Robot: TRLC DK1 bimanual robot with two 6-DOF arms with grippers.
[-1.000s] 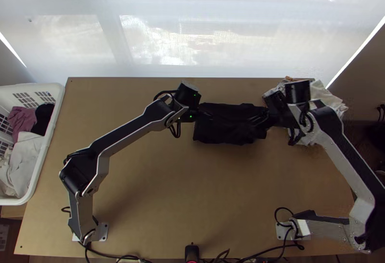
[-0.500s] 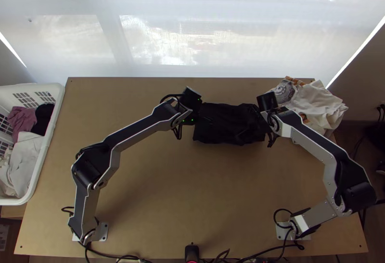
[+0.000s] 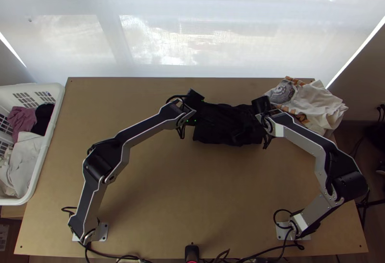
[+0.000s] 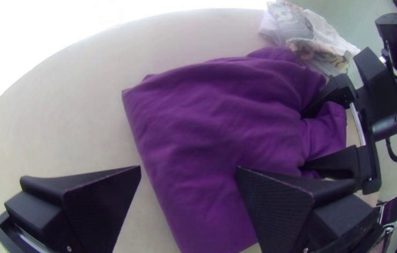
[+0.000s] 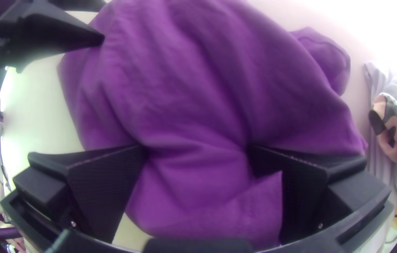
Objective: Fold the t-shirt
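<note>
In the top view the black t-shirt [image 3: 226,123] lies as a compact folded rectangle near the table's far side; both wrist views show this t-shirt [image 4: 217,122] as purple, with wrinkles. My left gripper [image 3: 196,114] is at its left end; in the left wrist view the left gripper [image 4: 189,168] stands open above the cloth's edge. At the right end is my right gripper [image 3: 260,121]. Its fingers are wide apart in the right wrist view, where the right gripper [image 5: 197,149] is open and cloth bulges between the fingertips, which press into the folds.
A pile of white and patterned clothes [image 3: 317,104] lies at the table's far right corner. On the left stands a white laundry basket [image 3: 48,138] holding several garments. Bare tabletop [image 3: 192,191] stretches between the arms' bases. Cables run along the near edge.
The right gripper has moved left from beside the clothes pile onto the t-shirt's right end. My left gripper has come down lower, hardly moving across the table. The t-shirt's right end looks a little more bunched.
</note>
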